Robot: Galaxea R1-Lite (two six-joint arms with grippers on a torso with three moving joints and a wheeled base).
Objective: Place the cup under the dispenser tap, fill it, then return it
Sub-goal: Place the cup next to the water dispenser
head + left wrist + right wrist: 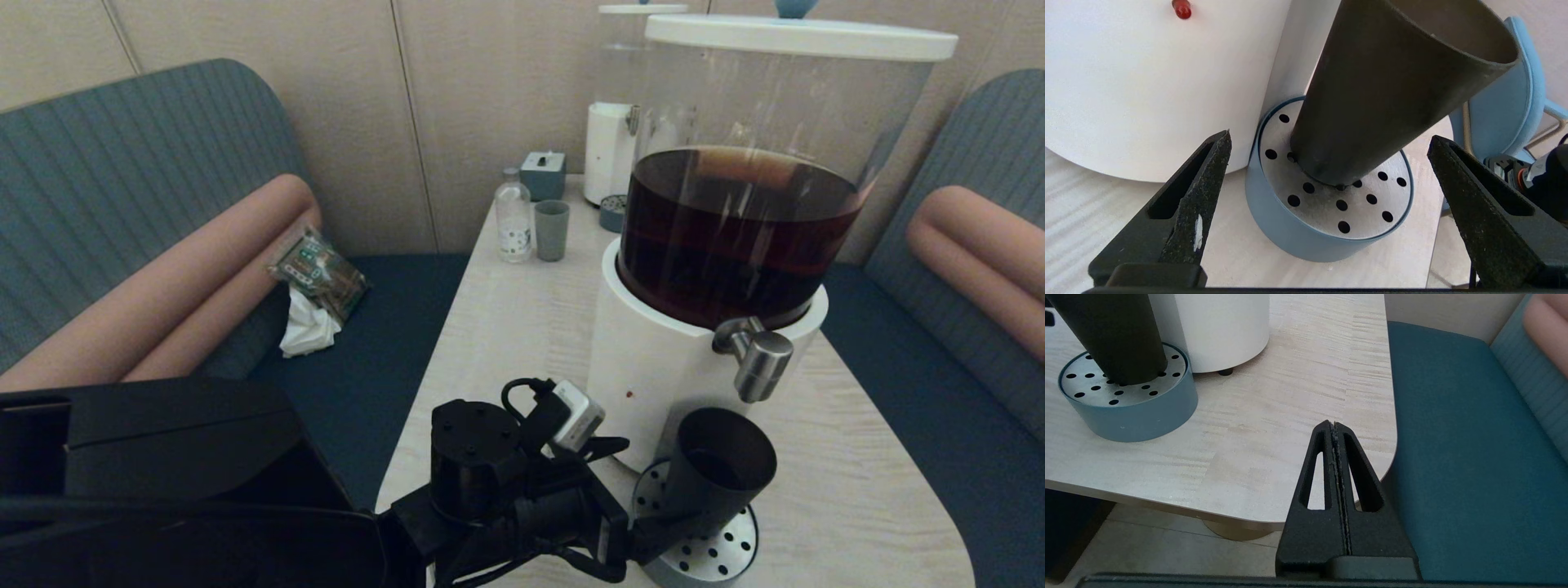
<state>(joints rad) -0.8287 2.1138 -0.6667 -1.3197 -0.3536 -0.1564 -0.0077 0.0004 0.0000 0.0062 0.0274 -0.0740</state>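
Head view, progress: the black cup [718, 474] stands on the perforated drip tray [718, 551] beneath the dispenser tap [755, 355]; placing and filling look done, while returning appears left.
Head view, left gripper [653, 535]: beside the cup's lower wall, on the side away from the tap; its jaws cannot be made out from here.
Head view, materials: clear tank [784, 147] holding dark brown liquid, smooth white base [653, 359], brushed-steel cylindrical spigot, pale wood-grain table [522, 310].

Left wrist view, jaws: spread wide, holding nothing; the cup [1392, 90] rises between and beyond the two fingertips [1208, 175], touching neither.
Left wrist view, shapes: the cup is matte, tapered and handleless, narrow end down; the tray [1290, 228] is a round blue-grey drum with a dull metal top of punched holes.

Right wrist view, right gripper [1334, 426]: parked near the table corner, jaws pressed together and empty; cup [1114, 339] and tray [1139, 416] sit well apart from them.
Right wrist view, textures: gritty black pads; dark teal bench seat [1461, 428].
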